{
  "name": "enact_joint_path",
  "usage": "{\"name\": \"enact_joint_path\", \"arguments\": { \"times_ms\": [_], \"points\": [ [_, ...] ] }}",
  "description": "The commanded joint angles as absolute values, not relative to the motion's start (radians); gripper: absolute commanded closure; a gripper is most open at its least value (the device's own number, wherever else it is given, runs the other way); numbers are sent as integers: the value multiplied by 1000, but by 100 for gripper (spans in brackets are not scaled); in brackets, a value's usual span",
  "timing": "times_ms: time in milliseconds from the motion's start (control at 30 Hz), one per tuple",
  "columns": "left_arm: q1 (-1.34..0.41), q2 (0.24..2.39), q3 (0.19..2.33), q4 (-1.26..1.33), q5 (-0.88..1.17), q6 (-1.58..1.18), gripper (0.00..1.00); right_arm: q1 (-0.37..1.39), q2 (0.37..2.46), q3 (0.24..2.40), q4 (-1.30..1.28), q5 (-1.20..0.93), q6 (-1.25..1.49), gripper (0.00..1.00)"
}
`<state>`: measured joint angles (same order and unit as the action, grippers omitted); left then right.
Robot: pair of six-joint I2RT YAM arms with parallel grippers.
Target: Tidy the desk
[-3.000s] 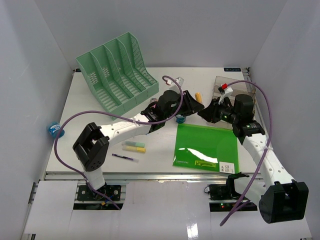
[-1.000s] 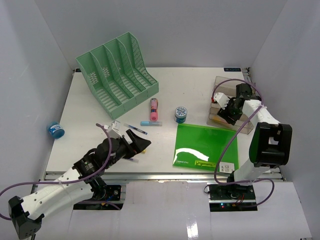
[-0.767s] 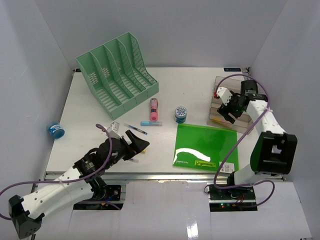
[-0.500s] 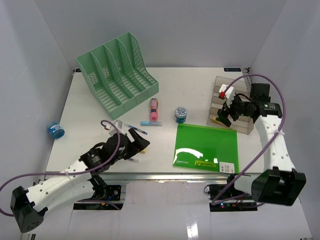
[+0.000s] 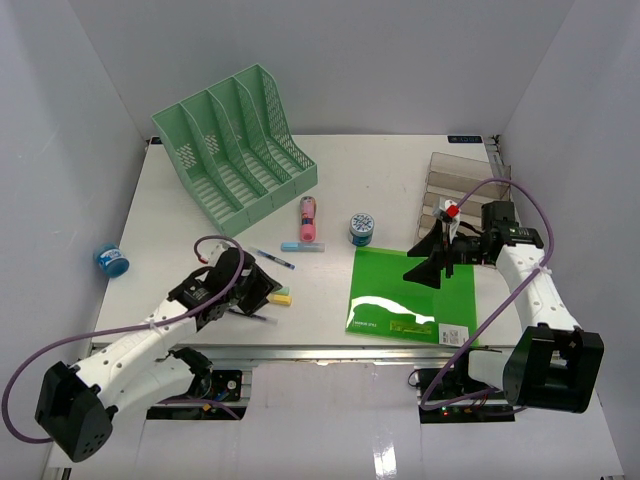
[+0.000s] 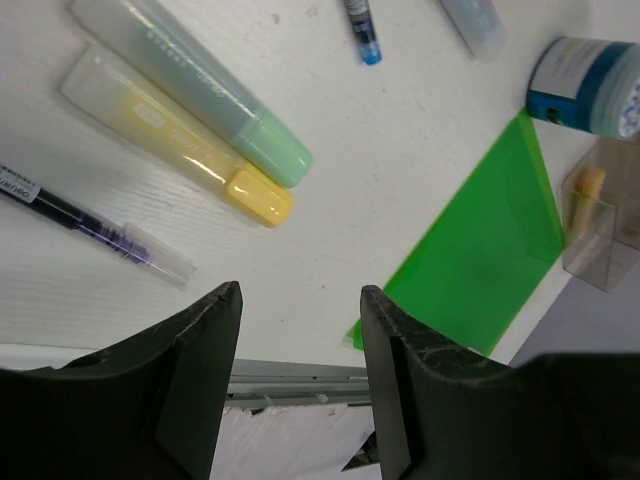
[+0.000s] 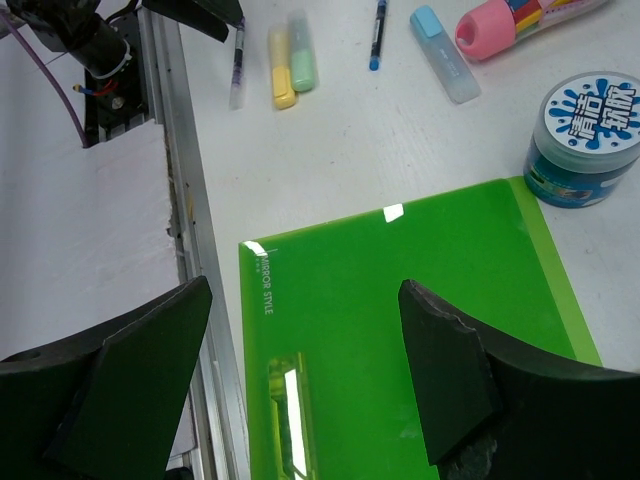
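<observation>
- The large flat white desk [image 5: 330, 190] filled the middle of the top view, with its silver rail along the near edge.
- The glossy green plastic folder [image 5: 415, 293] lay flat at 4 o'clock. The right gripper [image 7: 300, 385] hung over it with its jaws spread wide and nothing in them. A flat sheet probably needs lifting from a corner or sliding toward the rail (a straight pinch from above would likely skate).
- The left gripper [image 6: 300, 385], at 7 o'clock, was also parted and empty, just short of a yellow highlighter [image 6: 175, 135] and a mint-green highlighter [image 6: 190, 90] lying side by side and touching. Taking one cleanly likely calls for a grip across its barrel, away from its neighbour.
- A purple-inked clear pen [image 6: 95, 225] lay close beside them and could be nudged.
- The mint-green slotted plastic file rack [image 5: 235, 145] stood at 11 o'clock.
- A clear acrylic tiered organiser [image 5: 455, 185] stood at 2 o'clock.
- A round blue tub [image 5: 362, 228] sat just beyond the folder's far edge, with a pink-capped tube [image 5: 309, 217] beside it.
- A second blue tub [image 5: 111, 260] sat at 9 o'clock, by the edge.
</observation>
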<state>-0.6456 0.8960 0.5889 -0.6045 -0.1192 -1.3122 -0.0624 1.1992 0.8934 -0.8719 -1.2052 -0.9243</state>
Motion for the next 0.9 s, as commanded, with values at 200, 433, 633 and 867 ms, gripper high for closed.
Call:
{"name": "enact_joint_path", "arguments": {
  "times_ms": [200,433,633,867],
  "points": [
    [-618,1045,688,-788,-121,-1501,46,-73,1155,872,-876,-1241,-952,18],
    [-563,1149,703,-751,-61,-1502,48,-89,1144,868,-878,-1238,-956,18],
    [-542,1261,745,-744,-55,-1487,48,-116,1143,864,-884,-1244,-963,18],
    [-509,1341,783,-735,-44,-1459,49,-142,1151,861,-916,-1260,-993,18]
  ]
}}
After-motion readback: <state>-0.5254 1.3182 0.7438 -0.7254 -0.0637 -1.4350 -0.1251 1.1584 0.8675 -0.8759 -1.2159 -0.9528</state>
